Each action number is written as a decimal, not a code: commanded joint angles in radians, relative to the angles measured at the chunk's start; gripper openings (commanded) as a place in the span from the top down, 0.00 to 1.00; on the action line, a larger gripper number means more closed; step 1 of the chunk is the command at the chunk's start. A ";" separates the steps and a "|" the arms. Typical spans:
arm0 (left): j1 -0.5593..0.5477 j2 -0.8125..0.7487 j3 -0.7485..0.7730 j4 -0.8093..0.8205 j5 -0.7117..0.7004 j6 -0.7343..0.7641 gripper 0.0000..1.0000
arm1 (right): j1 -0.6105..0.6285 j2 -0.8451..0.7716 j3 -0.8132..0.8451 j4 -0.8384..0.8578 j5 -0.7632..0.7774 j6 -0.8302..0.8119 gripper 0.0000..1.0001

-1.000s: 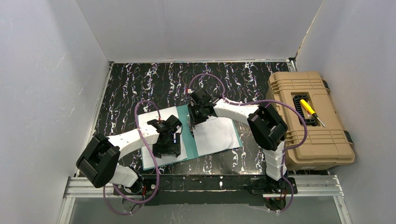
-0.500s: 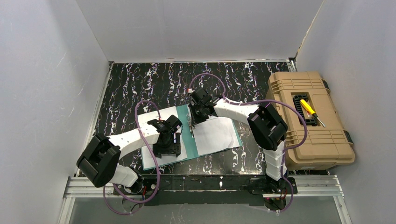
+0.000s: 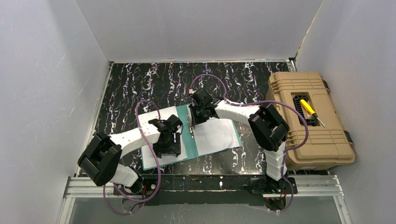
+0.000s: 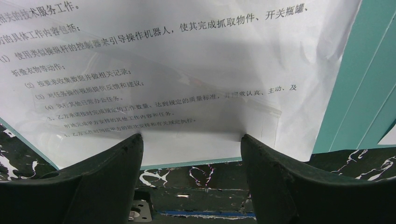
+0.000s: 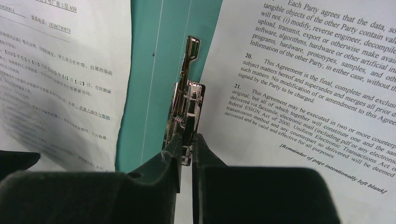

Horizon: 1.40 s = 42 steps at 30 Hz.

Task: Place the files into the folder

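- Between the pressed-together fingers of the right gripper (image 5: 188, 142): the metal clip (image 5: 187, 95), pinched at its near end, on the teal folder (image 5: 159, 60) spine.
- Just ahead of the spread left gripper (image 4: 191, 142): a printed sheet (image 4: 177, 70), ungripped, lying on the folder's left leaf.
- Judged step: opening the clip. Next calls for lifting its lever and sliding the sheets under.

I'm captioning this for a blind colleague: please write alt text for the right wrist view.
The right arm's black pincer is shut on the small metal clip at the spine of the thin open teal-green folder, with white printed paper sheets lying to either side.
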 commanded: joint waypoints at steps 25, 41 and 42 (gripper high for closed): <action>-0.005 0.072 -0.035 0.070 0.017 -0.030 0.27 | 0.060 -0.064 -0.039 -0.050 0.033 0.007 0.90; -0.005 0.065 -0.039 0.074 0.019 -0.030 0.27 | 0.064 -0.108 -0.010 -0.101 0.124 -0.008 0.62; -0.005 0.060 -0.040 0.072 0.016 -0.030 0.27 | 0.064 -0.115 -0.005 -0.111 0.137 -0.013 0.62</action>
